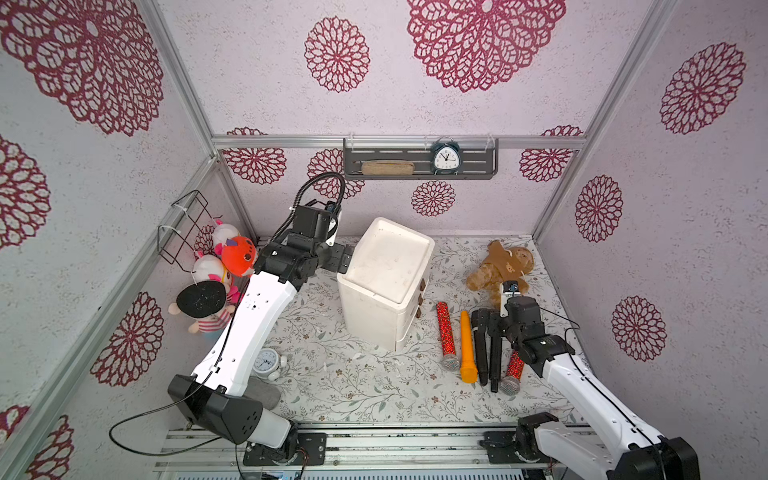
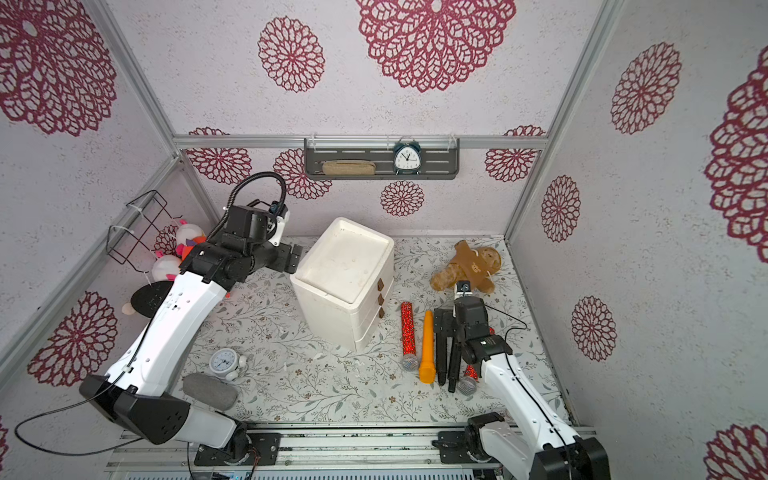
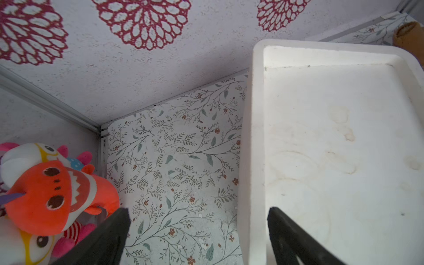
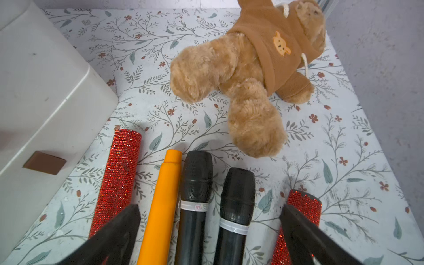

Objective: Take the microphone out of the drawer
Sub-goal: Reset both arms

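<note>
Your left gripper (image 3: 198, 213) gapes empty astride the top edge of the shut drawer chest (image 1: 386, 266) – likely there to brace it – while your right gripper (image 4: 210, 207), also spread and empty, hovers over five microphones (image 1: 466, 345) lined up on the table (image 1: 353, 386) alongside

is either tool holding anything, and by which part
Nothing is held: left tool open at the drawer unit's edge, right tool open over the microphones.
</note>
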You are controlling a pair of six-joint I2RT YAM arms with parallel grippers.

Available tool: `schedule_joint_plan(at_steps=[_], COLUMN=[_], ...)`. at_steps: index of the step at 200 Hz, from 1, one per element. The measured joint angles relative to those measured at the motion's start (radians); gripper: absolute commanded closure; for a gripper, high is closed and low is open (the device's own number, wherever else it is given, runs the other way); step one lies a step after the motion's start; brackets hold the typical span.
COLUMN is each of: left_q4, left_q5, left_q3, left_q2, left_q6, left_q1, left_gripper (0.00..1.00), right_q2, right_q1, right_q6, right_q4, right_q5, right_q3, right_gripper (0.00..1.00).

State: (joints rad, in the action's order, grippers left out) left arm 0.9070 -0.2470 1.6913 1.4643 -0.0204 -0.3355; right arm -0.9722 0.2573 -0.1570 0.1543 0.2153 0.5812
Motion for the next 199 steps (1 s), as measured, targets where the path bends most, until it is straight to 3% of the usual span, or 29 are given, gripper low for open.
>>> schedule_joint_plan(at_steps=[41,80,137,199], left_q4=[-0.046,-0.141,-0.402,-0.746], left_q5=[-0.105,-0.185,-0.306,-0.315], left_q3=[-0.169,-0.402,-0.745,-1.051], left_q2=[-0.112,-0.239,-0.418,-0.487], left_q6=[-0.132,-0.192,-0.192,-0.174], left_q1=[0.080,0.102,0.117,0.259], left_gripper=[0.03,0.03,0.03,0.03], right_q2=[0.056,0.036,-0.207,-0.388], right_q1=[0.000,0.000,-0.032,-0.101], right_q6=[0.045,0.108,0.196,0.231], right_q4=[-0.189,-0.375,-0.775,-1.085], right_q5=[0.026,0.079,0.122,0.093], right_q3=[-0.138,-0.208,-0.341,-0.344], right_gripper=[0.01,0.01,0.01,0.01])
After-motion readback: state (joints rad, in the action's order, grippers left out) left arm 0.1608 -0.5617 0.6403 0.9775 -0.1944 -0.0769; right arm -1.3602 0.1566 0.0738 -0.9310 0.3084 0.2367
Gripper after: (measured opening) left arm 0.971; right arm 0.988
